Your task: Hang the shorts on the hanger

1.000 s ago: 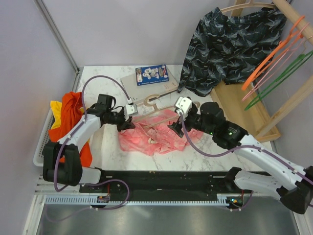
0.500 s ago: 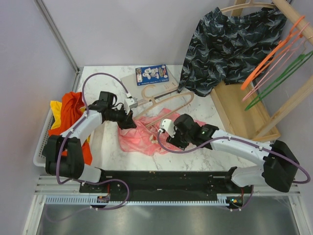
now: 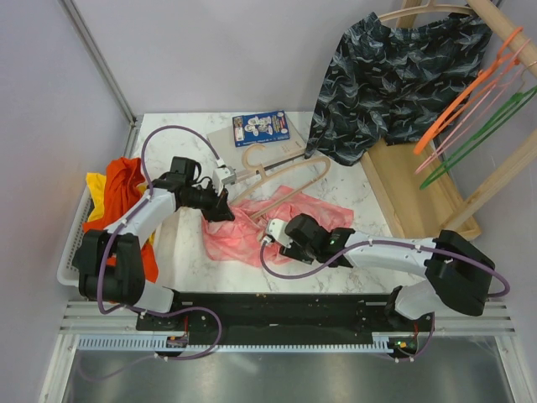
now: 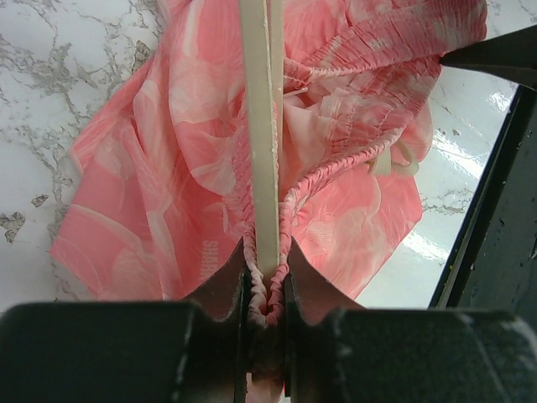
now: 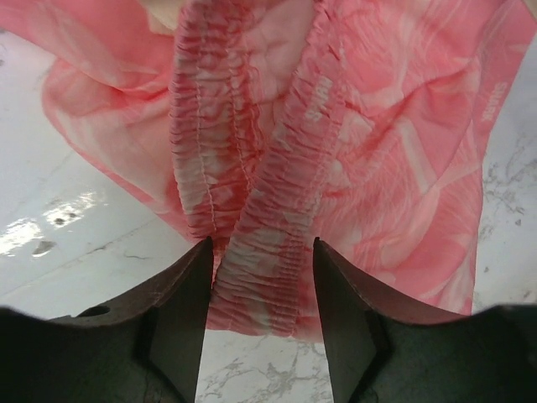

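Note:
The salmon-pink shorts (image 3: 312, 211) lie crumpled in the middle of the table. The beige hanger (image 3: 289, 164) lies across their far edge, and one of its arms runs into the cloth. My left gripper (image 3: 221, 211) is shut on the elastic waistband together with the end of the hanger's arm (image 4: 258, 126); the pinched cloth (image 4: 168, 168) bunches between the fingers of this gripper (image 4: 267, 290). My right gripper (image 3: 273, 234) is at the shorts' near edge. It is open (image 5: 262, 285) and straddles a fold of waistband (image 5: 268, 243) without pinching it.
Dark navy shorts (image 3: 394, 75) hang on a wooden rack (image 3: 415, 189) at the back right, with an orange hanger (image 3: 461, 105) and a green hanger (image 3: 478, 134). An orange-red garment (image 3: 124, 197) fills a white basket (image 3: 74, 243) at the left. A booklet (image 3: 260, 128) lies at the back.
My right arm has come down to the shorts' near edge. The hanger's loop now shows uncovered. My left gripper has kept its hold.

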Motion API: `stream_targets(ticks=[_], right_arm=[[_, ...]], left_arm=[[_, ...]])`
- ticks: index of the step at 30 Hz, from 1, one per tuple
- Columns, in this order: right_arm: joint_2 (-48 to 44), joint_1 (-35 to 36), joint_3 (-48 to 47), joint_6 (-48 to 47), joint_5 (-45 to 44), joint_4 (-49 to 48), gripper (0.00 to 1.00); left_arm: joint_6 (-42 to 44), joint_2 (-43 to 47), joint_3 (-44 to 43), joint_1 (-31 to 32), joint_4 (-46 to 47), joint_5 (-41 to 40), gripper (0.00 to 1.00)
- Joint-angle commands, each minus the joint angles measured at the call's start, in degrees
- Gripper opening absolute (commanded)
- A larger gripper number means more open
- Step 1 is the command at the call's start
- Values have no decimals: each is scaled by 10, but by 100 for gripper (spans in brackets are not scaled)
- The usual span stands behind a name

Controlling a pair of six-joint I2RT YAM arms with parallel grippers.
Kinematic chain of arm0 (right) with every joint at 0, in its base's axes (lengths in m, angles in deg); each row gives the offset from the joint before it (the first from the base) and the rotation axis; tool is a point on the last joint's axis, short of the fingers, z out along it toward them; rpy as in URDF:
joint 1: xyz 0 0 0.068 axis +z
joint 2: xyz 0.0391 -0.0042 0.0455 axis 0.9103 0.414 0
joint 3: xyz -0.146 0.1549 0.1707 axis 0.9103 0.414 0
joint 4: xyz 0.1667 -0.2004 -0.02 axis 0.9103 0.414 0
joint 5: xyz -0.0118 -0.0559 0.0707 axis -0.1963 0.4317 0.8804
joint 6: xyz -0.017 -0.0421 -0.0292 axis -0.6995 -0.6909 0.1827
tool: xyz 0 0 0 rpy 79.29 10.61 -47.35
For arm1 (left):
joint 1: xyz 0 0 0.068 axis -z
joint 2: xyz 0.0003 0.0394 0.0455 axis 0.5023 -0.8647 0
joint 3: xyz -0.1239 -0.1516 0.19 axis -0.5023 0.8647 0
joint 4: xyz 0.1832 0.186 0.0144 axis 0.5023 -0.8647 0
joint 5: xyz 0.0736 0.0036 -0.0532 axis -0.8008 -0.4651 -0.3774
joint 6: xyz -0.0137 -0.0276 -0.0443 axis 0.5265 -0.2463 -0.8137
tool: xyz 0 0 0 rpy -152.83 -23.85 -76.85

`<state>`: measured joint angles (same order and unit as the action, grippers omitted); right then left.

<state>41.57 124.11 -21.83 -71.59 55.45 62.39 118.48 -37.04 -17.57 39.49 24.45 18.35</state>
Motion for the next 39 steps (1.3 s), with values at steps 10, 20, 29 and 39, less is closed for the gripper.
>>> stream_targets(ticks=[10, 20, 29, 39], right_arm=[[-62, -41, 44, -47, -163, -72, 39], [-26, -147, 51, -53, -59, -151, 38], [4, -155, 30, -54, 24, -140, 34], [-106, -304, 15, 15, 84, -29, 0]], left_arm=[[-15, 12, -29, -17, 3, 26, 2], [-21, 1, -37, -20, 11, 26, 2], [-48, 2, -23, -20, 32, 23, 2], [78, 19, -18, -88, -37, 48, 2]])
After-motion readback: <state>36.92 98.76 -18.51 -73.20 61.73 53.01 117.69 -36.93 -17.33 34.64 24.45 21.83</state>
